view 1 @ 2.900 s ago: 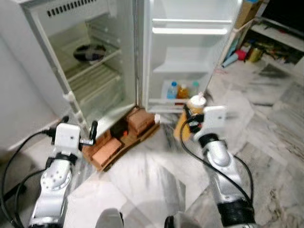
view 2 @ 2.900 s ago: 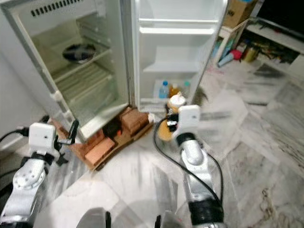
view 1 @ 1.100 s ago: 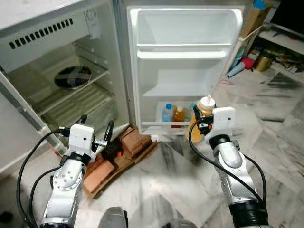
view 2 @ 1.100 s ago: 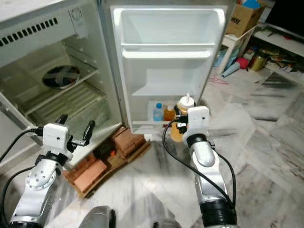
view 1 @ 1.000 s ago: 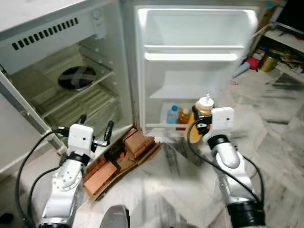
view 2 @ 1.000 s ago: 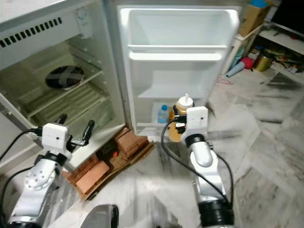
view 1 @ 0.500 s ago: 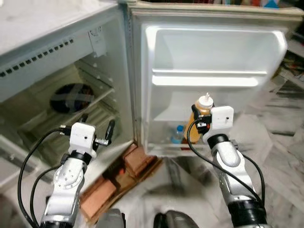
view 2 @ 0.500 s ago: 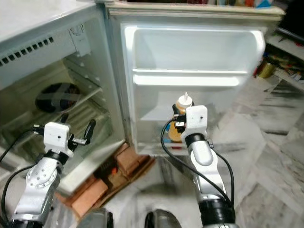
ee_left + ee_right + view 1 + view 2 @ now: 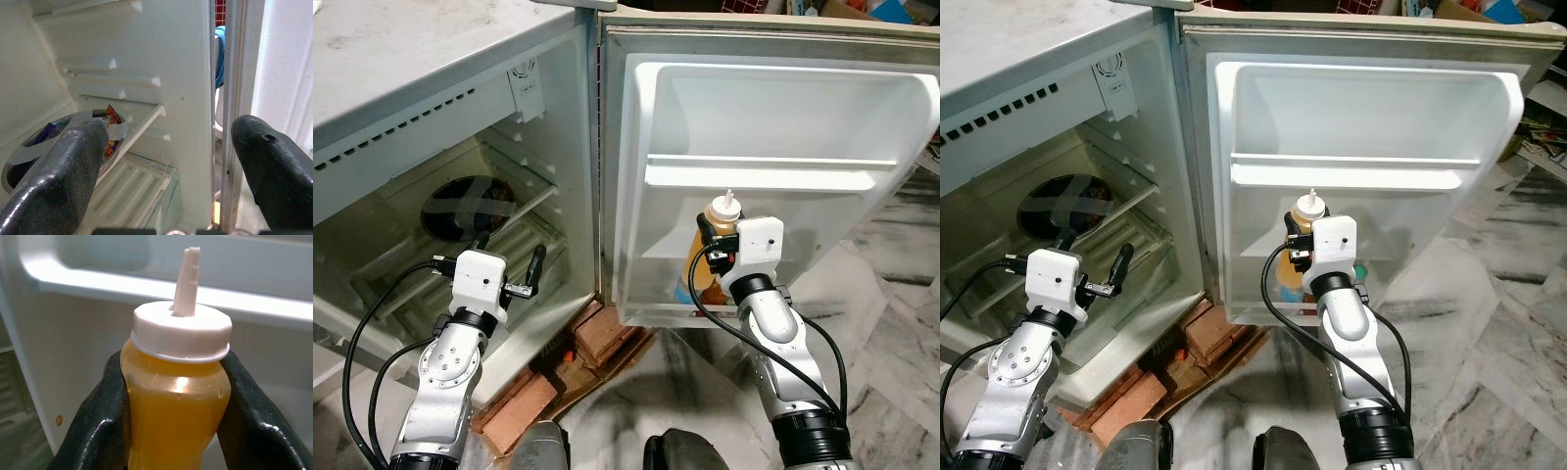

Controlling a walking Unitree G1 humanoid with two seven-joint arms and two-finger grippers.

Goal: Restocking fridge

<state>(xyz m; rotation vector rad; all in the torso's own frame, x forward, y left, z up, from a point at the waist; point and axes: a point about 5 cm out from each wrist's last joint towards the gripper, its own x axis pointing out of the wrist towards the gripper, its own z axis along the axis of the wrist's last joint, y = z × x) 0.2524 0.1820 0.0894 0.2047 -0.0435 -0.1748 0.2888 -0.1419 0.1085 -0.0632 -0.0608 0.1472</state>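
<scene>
The bottle (image 9: pixel 174 396) is just under the door shelf (image 9: pixel 762 176); my right gripper (image 9: pixel 171 401) clamps its orange body (white nozzle cap upright). My left gripper (image 9: pixel 171 161) hangs spread wide before the fridge (image 9: pixel 431 108).

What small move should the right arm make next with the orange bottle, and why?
Probably ease the orange squeeze bottle forward toward the fridge door and its lower shelf. The right gripper has its jaws shut on the bottle, holding it upright before the door, just below the white shelf rail. The left gripper waits open by the fridge compartment.
</scene>
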